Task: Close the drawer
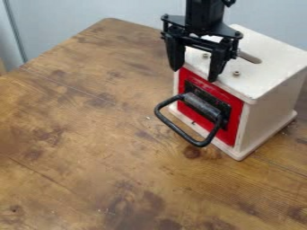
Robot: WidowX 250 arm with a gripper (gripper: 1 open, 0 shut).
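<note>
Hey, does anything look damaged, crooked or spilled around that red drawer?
No spill or obvious damage shows. The black loop handle juts out from the red front, perhaps by design.
</note>
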